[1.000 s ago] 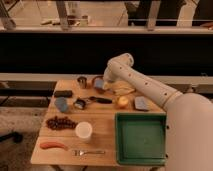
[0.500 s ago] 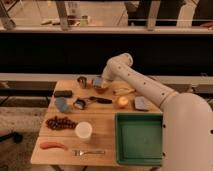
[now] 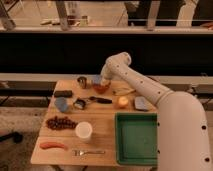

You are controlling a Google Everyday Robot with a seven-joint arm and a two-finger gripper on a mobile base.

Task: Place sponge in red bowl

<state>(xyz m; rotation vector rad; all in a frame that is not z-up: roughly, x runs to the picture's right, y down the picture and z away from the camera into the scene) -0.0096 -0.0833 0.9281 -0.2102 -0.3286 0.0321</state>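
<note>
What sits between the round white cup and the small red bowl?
In the camera view, a dark-handled utensil lies between white cup and red bowl. The gripper hangs over the bowl's rim.

gripper [image 3: 103, 81]: low at back of table [image 3: 106, 125] | red bowl [image 3: 101, 89]: just beneath | sponge [image 3: 95, 79]: just left, contact unclear | metal cup [image 3: 82, 81]: farther left | tray [image 3: 136, 139]: well apart, front-right

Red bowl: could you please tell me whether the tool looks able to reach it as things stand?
Probably yes: the tool hangs just above the red bowl near the table's far edge, nothing visible lies between them, and the metal cup stands off to one side.
</note>
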